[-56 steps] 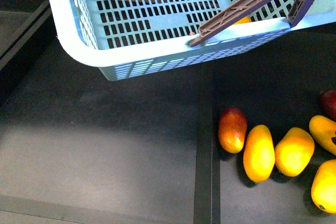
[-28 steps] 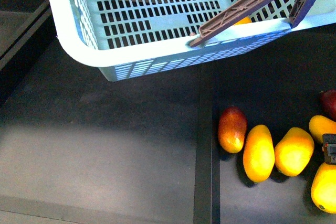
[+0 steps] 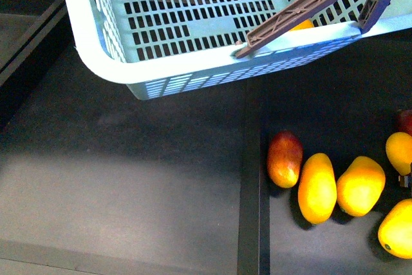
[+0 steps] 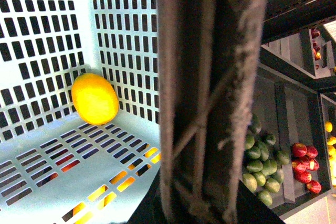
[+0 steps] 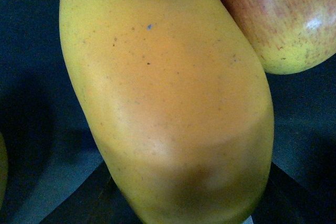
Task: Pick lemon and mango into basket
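Observation:
The pale blue basket (image 3: pixel 96 49) hangs tilted across the top of the front view, its brown handle (image 3: pixel 302 11) slanting over the near rim. My left gripper (image 4: pixel 194 208) is shut on the handle (image 4: pixel 210 103), which fills the left wrist view. The lemon (image 4: pixel 94 98) lies inside against the slotted wall and peeks out behind the handle in the front view (image 3: pixel 300 25). My right gripper (image 5: pixel 173 208) is shut on the mango (image 5: pixel 168 103), which fills the right wrist view. The mango (image 3: pixel 399 151) sits at the right edge of the front view, with a bit of gripper below it.
On the dark shelf lie a red-blushed fruit (image 3: pixel 284 158), two orange-yellow fruits (image 3: pixel 317 188) (image 3: pixel 360 185), another at the lower right (image 3: pixel 396 228) and a red one (image 3: pixel 404 120). A blushed fruit (image 5: pixel 278 19) touches the mango. Green fruits (image 4: pixel 262 166) and red fruits (image 4: pixel 304 161) sit below.
My right gripper came in at the right edge and closed on the mango, which has tipped up and looks shorter. The basket has shifted slightly to the right.

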`<state>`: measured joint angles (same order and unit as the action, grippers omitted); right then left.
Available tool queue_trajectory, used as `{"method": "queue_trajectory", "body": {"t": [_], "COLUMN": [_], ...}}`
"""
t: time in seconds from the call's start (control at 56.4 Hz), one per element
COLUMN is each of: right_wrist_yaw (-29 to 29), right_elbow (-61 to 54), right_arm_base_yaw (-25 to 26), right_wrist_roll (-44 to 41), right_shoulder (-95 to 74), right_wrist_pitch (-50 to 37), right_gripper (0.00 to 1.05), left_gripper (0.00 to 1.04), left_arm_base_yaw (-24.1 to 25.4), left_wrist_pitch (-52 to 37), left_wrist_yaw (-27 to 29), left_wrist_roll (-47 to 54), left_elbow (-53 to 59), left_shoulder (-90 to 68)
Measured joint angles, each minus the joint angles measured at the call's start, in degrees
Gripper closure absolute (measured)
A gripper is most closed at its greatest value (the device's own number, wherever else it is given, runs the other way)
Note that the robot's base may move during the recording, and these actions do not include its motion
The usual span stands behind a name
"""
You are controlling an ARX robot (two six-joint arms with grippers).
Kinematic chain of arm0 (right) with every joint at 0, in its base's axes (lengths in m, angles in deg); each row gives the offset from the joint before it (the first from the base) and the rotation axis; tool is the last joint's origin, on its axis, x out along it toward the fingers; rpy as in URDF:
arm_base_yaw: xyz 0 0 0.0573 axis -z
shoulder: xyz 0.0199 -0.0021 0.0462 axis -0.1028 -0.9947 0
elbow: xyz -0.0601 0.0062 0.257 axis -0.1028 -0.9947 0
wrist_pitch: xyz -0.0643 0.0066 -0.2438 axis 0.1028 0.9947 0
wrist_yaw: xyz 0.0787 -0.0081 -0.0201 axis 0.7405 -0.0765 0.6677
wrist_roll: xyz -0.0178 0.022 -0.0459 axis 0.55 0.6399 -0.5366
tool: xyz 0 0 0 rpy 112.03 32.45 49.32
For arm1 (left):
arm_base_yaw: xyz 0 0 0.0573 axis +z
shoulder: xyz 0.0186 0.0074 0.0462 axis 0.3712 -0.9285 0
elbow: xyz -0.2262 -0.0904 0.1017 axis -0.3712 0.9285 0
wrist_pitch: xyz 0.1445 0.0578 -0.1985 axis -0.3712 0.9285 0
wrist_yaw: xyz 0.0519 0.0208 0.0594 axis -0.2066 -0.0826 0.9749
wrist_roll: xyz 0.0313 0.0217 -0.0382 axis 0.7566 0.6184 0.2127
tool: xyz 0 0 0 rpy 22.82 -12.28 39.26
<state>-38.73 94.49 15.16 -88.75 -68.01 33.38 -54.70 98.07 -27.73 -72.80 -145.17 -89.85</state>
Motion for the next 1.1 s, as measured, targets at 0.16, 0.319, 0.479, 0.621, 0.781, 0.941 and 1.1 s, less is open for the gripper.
{"method": "queue_trajectory", "body": {"t": [0.16, 0.319, 0.479, 0.621, 0.781, 0.941, 1.1], "right_wrist_yaw": [1.3, 2.4, 4.7, 8.3, 14.2, 19.9, 24.4], "right_elbow": [-1.5, -3.4, -6.6, -10.7, -15.0, -17.3, -18.5], "right_arm_base_yaw": [0.3, 1.1, 2.6, 5.3, 10.2, 14.0, 14.2], "right_wrist_roll": [0.5, 0.5, 0.0, -1.1, -2.4, -3.7, -4.7], "right_shoulder": [2.2, 6.0, 11.4, 18.2, 29.2, 41.0, 53.7], "right_wrist_pitch": [-0.4, -0.7, -1.1, -1.0, 1.8, 6.8, 12.7], "right_gripper": [0.53, 0.53, 0.53, 0.53, 0.54, 0.54, 0.54], "left_gripper": [0.99, 0.99, 0.99, 0.99, 0.99, 0.99, 0.99], "left_arm_base_yaw": [0.0, 0.0, 0.0, 0.0, 0.0, 0.0, 0.0], "left_wrist_pitch": [0.0, 0.0, 0.0, 0.0, 0.0, 0.0, 0.0], "left_wrist_yaw": [0.1, 0.1, 0.1, 0.1, 0.1, 0.1, 0.1], "left_wrist_roll": [0.0, 0.0, 0.0, 0.0, 0.0, 0.0, 0.0], "left_elbow": [0.0, 0.0, 0.0, 0.0, 0.0, 0.0, 0.0], "left_shoulder": [0.0, 0.0, 0.0, 0.0, 0.0, 0.0, 0.0]}}
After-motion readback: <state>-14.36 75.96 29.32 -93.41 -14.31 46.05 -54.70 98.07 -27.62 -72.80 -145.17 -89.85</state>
